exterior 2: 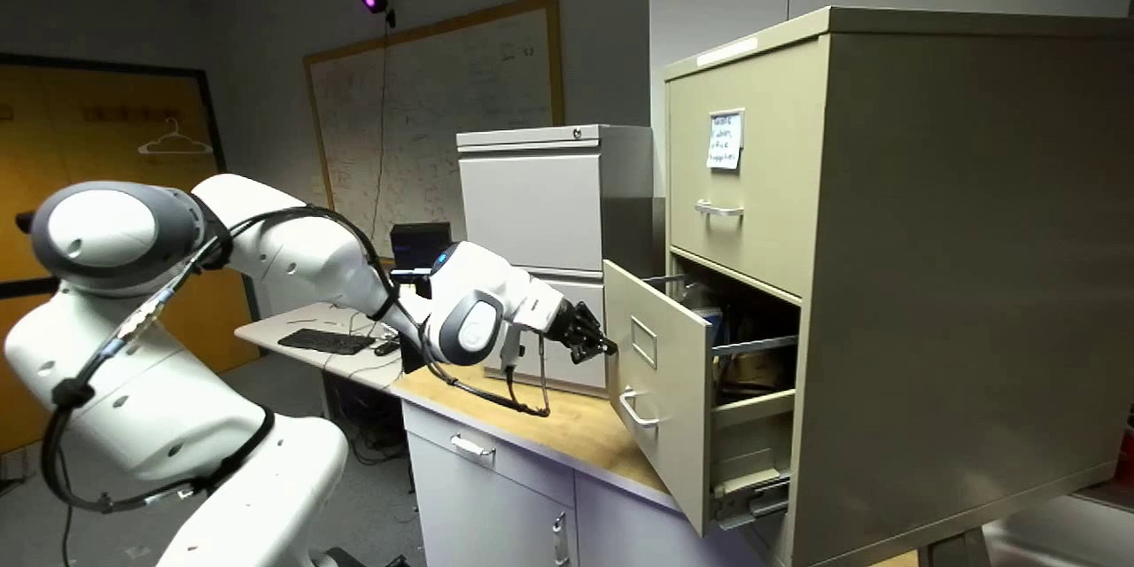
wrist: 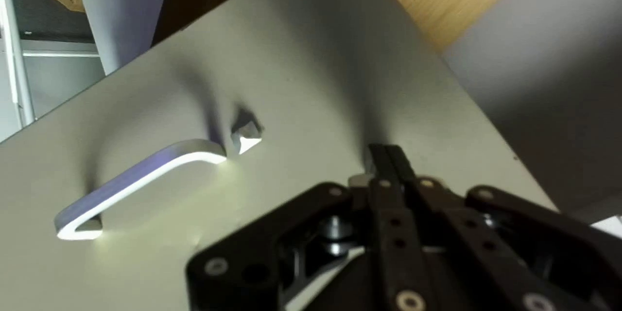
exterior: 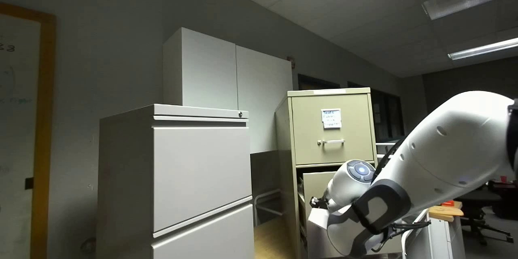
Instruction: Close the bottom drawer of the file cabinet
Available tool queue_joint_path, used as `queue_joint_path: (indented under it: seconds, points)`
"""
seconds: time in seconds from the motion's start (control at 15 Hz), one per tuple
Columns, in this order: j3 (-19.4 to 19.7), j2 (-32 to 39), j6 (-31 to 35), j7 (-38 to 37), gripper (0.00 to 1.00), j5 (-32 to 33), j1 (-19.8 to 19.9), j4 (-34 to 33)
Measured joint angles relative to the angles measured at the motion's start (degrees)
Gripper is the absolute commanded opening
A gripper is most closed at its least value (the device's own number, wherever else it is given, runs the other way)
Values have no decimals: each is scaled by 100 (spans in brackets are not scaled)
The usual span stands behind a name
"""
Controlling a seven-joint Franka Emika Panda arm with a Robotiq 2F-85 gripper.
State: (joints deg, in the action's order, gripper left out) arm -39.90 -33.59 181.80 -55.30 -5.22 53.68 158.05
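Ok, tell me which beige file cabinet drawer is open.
The lower drawer: it juts from the beige file cabinet, while the upper drawer, bearing the paper label, sits flush.

We see an office or lab: near the light-grey cabinet [exterior 2: 532, 213] are a file cabinet [exterior 2: 957, 239], robot arm [exterior 2: 306, 257], desk [exterior 2: 270, 332] with keyboard [exterior 2: 326, 341] and a written-on whiteboard [exterior 2: 434, 106]

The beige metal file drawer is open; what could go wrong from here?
The shut black two-fingered gripper sits near one side edge of the flat beige metal drawer front, so an off-centre push might bind or slip. It isn't gripping the curved silver metal handle, so probably couldn't pull back if the drawer front jams.
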Motion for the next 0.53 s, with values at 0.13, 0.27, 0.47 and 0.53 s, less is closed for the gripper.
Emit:
queue_joint_path:
  seconds: [0.13, 0.27, 0.47, 0.53]
  points:
    - [-686, -99, -14, -549, 1, 8, 688, -169]
    - [-1369, -246, -86, -932, 0, -115, 1367, -376]
    - [-2329, -566, -319, -1535, 0, -248, 2376, -783]
    - [-2630, -689, -413, -1744, 0, -263, 2715, -945]
